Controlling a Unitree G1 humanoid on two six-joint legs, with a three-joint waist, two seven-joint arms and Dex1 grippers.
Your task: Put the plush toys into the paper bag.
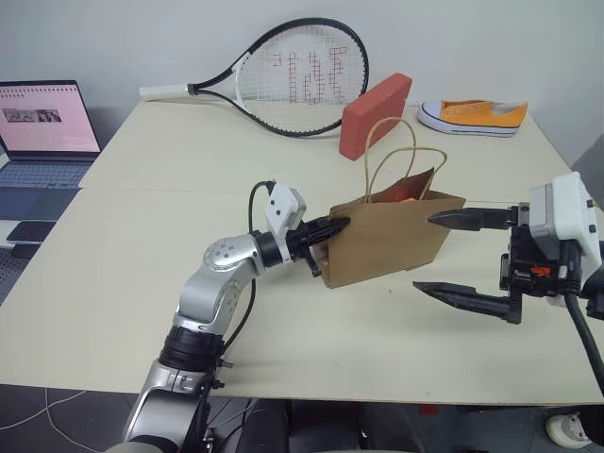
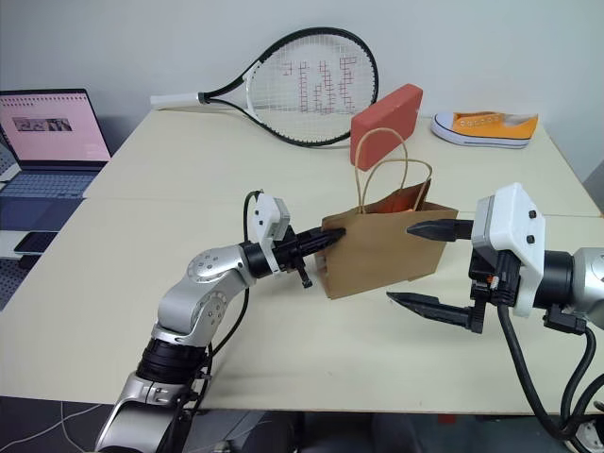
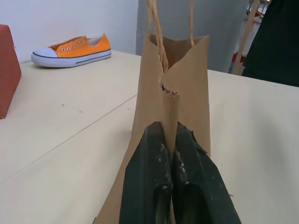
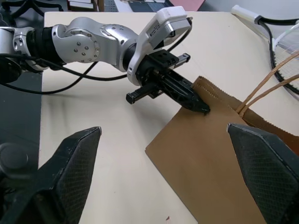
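At table centre I see my left gripper [image 1: 335,226] pinched shut on the left edge of the upright brown kraft paper bag [image 1: 387,241], orange plush [image 1: 408,199] already inside, while my right gripper [image 1: 451,255], its 2 fingers wide apart, flanks the bag's right end.

Setting: we read this as an office or lab room.
Evidence: plain table [image 1: 142,274], open laptop [image 1: 42,132], bare wall [image 1: 113,38].

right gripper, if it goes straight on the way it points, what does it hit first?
Probably the paper bag: the open right gripper points at the bag's side, its fingers spread wider than the end. Beyond is the left gripper, shut on the far edge.
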